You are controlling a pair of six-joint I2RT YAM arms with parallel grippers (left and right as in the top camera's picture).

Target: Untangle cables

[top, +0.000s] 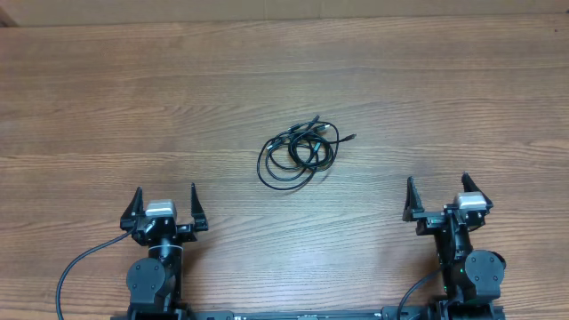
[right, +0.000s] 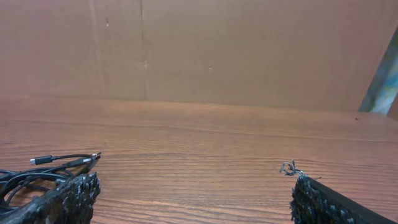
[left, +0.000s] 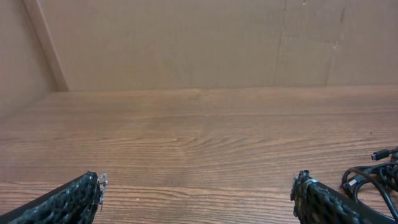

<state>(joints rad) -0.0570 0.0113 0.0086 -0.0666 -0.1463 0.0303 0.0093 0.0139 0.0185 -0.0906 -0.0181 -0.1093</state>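
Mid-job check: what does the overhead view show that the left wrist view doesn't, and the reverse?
Only overhead: the whole tangle of cables, clear of both arms, and the open right claw. Only left wrist: the brown wall behind the table. Both: the open, empty left claw and some cable, at the wrist view's right edge.
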